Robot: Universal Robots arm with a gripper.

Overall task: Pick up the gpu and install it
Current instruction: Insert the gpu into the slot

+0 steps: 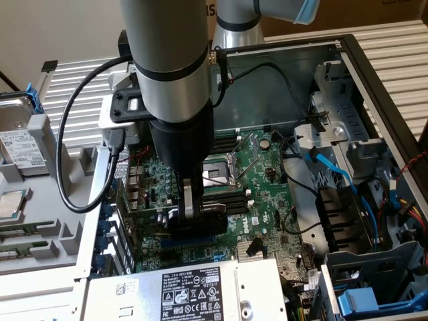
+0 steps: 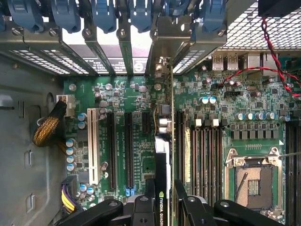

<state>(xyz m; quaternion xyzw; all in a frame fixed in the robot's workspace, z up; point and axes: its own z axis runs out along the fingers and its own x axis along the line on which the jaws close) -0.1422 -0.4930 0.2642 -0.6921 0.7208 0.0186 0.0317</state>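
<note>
Pick-up looks finished: the gripper is down inside the open computer case, and its fingers pinch the gpu, one on each face of the card. The black cooler side of the card shows beside the fingers in the exterior view.

In the wrist view the gpu stands on edge over the motherboard, roughly upright to the board's surface. It lies along the board in the strip between the long black expansion slots and the memory slots. The processor socket sits on the motherboard beyond the memory slots, well apart from the card. The card's end bracket points to the motherboard's rear edge, where the blue latches line the case openings. It seems lined up with one of those openings.

Installation, as I judge it, is under way but not shown complete. The card is carried to the board and aligned along a slot line. Whether its lower edge has entered a slot or hangs just above it I cannot tell, because the card hides that line. The gpu has not been released, and no latch is seen closed over the bracket.
</note>
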